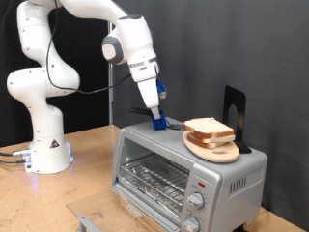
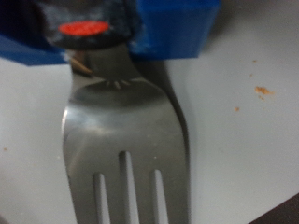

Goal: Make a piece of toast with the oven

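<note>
Fork (image 2: pixel 126 140) by open tool (image 1: pixel 154 108) (blue fingers), atop oven (image 1: pixel 188 169), beside toast (image 1: pixel 209 128).

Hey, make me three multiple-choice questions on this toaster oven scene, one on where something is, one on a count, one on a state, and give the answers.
1. Where is the bread?
A. on the wire rack
B. on the wooden plate atop the toaster oven
C. on the table

2. How many round knobs show on the oven's front?
A. one
B. two
C. four

3. What is the gripper holding?
A. a fork
B. the bread
C. nothing

Answers: 1 B, the exterior view shows the slices on the plate on the oven's top. 2 B, two knobs sit stacked beside the door. 3 C, the gripper is fully open.
</note>
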